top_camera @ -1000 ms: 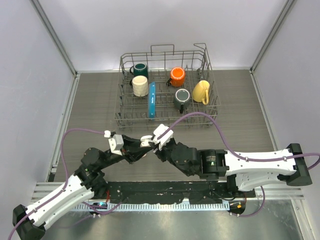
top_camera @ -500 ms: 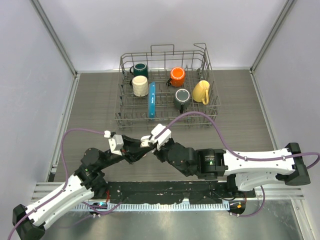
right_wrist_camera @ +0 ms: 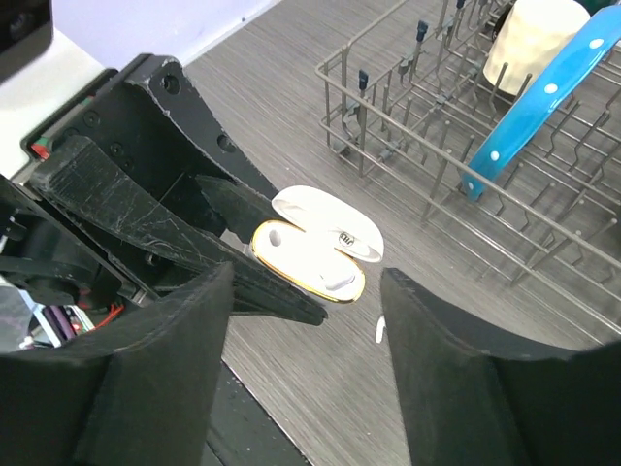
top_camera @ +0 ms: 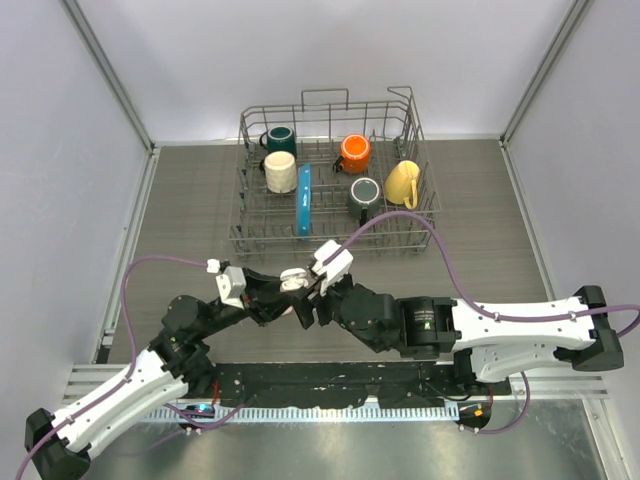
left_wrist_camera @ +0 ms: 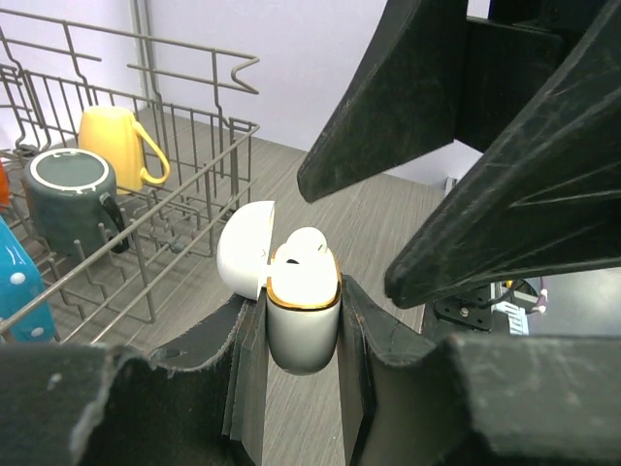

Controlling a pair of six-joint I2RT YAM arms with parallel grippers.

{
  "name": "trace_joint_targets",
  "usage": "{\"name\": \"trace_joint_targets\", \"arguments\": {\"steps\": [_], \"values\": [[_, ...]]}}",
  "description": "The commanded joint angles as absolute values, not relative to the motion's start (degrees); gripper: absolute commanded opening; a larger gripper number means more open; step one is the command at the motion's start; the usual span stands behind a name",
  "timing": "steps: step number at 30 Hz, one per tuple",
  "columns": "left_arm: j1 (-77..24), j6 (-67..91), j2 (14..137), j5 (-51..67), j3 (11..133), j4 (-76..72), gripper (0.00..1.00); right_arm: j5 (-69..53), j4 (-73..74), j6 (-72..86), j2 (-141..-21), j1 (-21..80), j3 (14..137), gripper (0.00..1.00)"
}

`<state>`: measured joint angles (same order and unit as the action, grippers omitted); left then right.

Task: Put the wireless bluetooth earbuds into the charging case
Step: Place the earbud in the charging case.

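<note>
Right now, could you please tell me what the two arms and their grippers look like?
The left arm and right arm have white shell links joined by black joints, with a purple cable looping along each. The left gripper and right gripper have matte black, scuffed, wedge-shaped fingers. A white camera housing sits at each wrist.

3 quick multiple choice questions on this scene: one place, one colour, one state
1. Where is the charging case? A in a mug B between the fingers of the left gripper C lying flat on the wood
2. Colour of the mug at the right end of the rack? A yellow B orange C teal
3. The case's lid is: A shut B open C missing
1 B: the left wrist view shows both fingers clamping it. 2 A: it is yellow. 3 B: the lid is hinged back, an earbud showing.
</note>
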<state>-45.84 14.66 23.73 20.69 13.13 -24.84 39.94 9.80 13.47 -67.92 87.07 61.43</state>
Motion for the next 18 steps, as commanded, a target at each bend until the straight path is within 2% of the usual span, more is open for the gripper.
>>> {"name": "trace_joint_targets", "arguments": {"steps": [1, 5, 8, 15, 18], "values": [[-45.8, 15.3, 22.9, 19.6, 15.0, -28.9, 0.0, 42.1, 4.8, 17.2, -63.6, 87.5, 61.4, 0.71], [-45.7, 15.6, 22.4, 19.2, 14.7, -28.9, 0.0, 43.9, 3.0, 20.6, -60.3, 85.6, 59.8, 0.8], [-45.8, 15.8, 22.1, 18.7, 14.4, -28.8, 0.0, 42.7, 3.0, 22.7, -58.2, 83.3, 58.6, 0.82], [-45.8, 15.8, 21.7, 18.2, 14.2, -28.8, 0.0, 43.1, 7.8, 32.4, -54.1, 76.9, 55.9, 0.82], [-45.8, 15.8, 21.5, 17.9, 14.2, -28.8, 0.0, 43.1, 9.9, 34.7, -52.5, 75.3, 54.8, 0.77]]}}
